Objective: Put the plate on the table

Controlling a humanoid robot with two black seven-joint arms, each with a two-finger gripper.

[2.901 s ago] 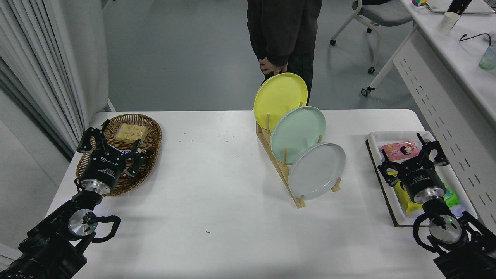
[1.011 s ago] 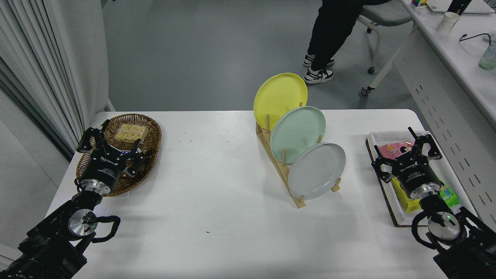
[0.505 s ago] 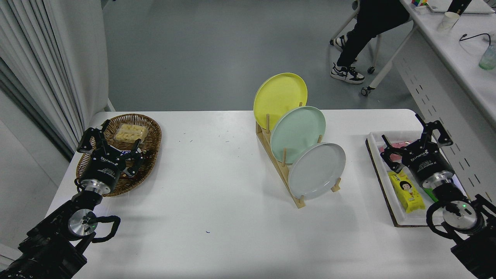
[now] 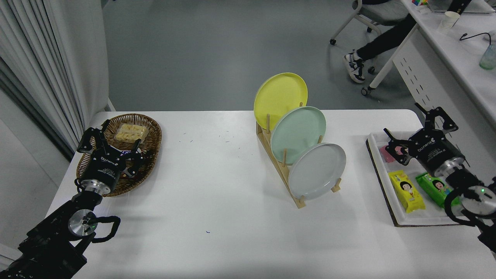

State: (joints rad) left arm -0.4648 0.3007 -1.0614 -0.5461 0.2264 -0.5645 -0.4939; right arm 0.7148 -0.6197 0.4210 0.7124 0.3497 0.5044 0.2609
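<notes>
Both claws open and empty — right claw (image 4: pixel 420 126) above the tray (image 4: pixel 374 162), plate (image 4: pixel 317 171) racked.

Two black arms are showing silver wrist rings behind the jaws, white lettering on both gripper bodies, looping black cables, green lights glowing.
</notes>
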